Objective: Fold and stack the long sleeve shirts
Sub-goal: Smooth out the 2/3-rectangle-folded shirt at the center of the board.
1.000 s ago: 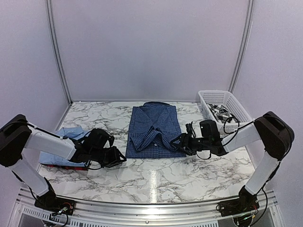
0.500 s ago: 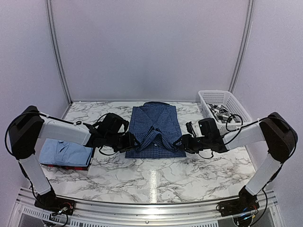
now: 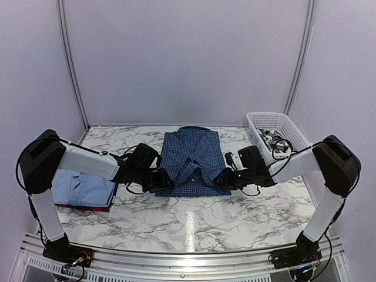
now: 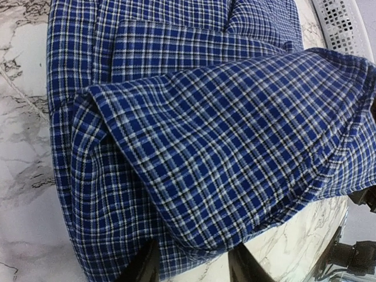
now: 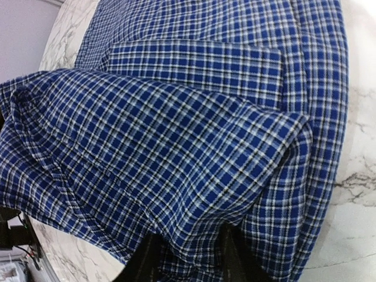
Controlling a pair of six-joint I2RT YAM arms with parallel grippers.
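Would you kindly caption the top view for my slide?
Left tool and right tool straddle near corners of the navy shirt.

Pale lilac walls (image 3: 188, 59), white marble table (image 3: 194, 226), even light

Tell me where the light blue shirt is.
In the top view, the light blue shirt lies folded on the left side of the marble table, on top of a dark red shirt and left of the navy checked shirt.
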